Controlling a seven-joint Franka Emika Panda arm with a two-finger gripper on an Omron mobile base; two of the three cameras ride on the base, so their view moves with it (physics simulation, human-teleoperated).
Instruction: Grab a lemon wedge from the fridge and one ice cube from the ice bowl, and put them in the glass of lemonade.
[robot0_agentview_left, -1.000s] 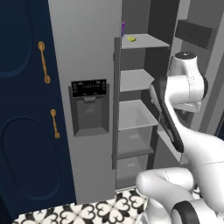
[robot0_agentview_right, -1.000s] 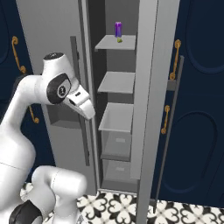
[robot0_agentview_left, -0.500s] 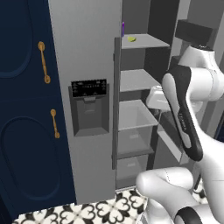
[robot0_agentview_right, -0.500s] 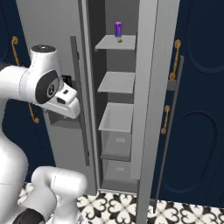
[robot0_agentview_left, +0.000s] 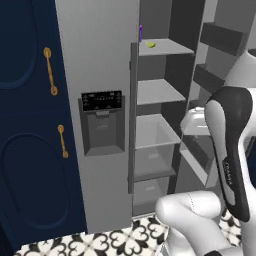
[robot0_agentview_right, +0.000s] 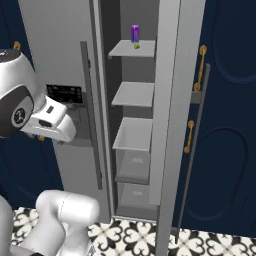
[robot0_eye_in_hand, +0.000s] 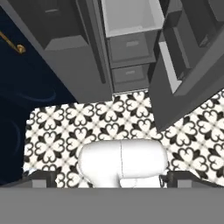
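The fridge (robot0_agentview_left: 100, 55) (robot0_agentview_right: 55, 40) stands with its right door (robot0_agentview_right: 175, 100) swung open and its left door shut. A tiny yellow lemon wedge (robot0_agentview_left: 150, 44) (robot0_agentview_right: 136, 46) lies on the top shelf beside a thin purple upright item (robot0_agentview_left: 140, 32). My gripper (robot0_eye_in_hand: 111, 178) is open, its dark fingertips (robot0_eye_in_hand: 41, 176) set wide apart with nothing between them. It points down at the patterned floor in front of the fridge's lower drawers (robot0_eye_in_hand: 131, 43), far below the wedge. The ice bowl and the glass of lemonade are out of view.
Navy cabinets with gold handles (robot0_agentview_left: 47, 70) (robot0_agentview_right: 200, 65) flank the fridge on both sides. The open door's inner shelves (robot0_agentview_left: 220, 40) jut out on the right. Grey shelves and two drawers (robot0_agentview_right: 132, 165) fill the open compartment. Black-and-white tiles (robot0_eye_in_hand: 131, 122) cover the floor.
My arm has swung back from the fridge opening. In the right base view the hand has moved left and a little lower. The fridge and the wedge have not moved.
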